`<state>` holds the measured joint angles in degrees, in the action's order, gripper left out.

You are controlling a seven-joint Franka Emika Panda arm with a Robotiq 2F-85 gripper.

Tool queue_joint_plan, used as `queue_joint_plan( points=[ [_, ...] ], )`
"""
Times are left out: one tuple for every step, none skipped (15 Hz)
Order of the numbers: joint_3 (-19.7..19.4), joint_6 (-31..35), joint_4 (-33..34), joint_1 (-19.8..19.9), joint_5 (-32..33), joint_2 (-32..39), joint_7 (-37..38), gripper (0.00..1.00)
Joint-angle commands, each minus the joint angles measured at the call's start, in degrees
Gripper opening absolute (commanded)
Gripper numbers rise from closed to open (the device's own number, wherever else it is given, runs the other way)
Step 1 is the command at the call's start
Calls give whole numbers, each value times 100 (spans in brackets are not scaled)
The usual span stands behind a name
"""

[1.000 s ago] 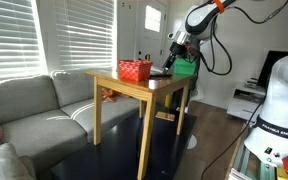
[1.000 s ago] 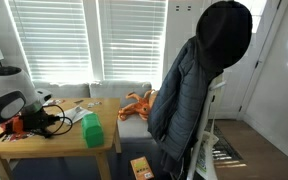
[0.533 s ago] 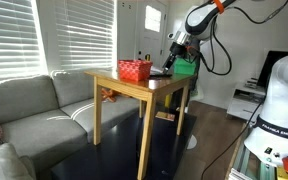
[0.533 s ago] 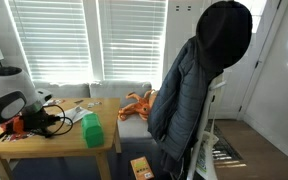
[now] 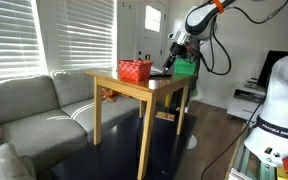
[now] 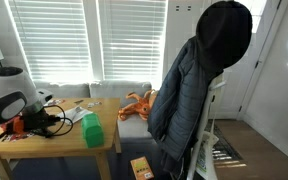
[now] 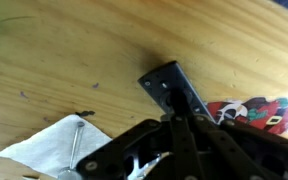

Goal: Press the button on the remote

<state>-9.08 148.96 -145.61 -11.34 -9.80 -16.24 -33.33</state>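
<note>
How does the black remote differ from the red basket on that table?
The remote is black; the basket is red. The remote is a slim slab lying flat, while the basket stands taller and is clearly bigger. The gripper is right at the remote; the basket sits apart from it, to one side. Both rest on the same wooden table.

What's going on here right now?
A robot arm has its gripper down over a wooden table. Its fingers are drawn together, with their tips at the end of a small black remote lying flat on the wood. It looks to be pressing it or just about to; actual contact is hard to confirm. A red basket, a green block and a white paper sit nearby, not held.
</note>
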Motion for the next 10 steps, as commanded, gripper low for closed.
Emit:
queue_joint_plan(
  points=[
    [28,33,-79,105,-80,230,-139,0],
    [31,9,-41,106,-73,181,-141,0],
    [45,-10,2,116,-46,106,-121,0],
    [45,-44,29,108,-60,47,-128,0],
    [49,-81,53,110,-61,-29,-120,0],
    [45,-102,65,103,-86,-76,-122,0],
    [42,-135,74,102,-94,-111,-129,0],
    [37,-143,77,98,-114,-136,-133,0],
    [36,-143,71,96,-115,-164,-134,0],
    [36,-160,65,94,-112,-205,-131,0]
  ],
)
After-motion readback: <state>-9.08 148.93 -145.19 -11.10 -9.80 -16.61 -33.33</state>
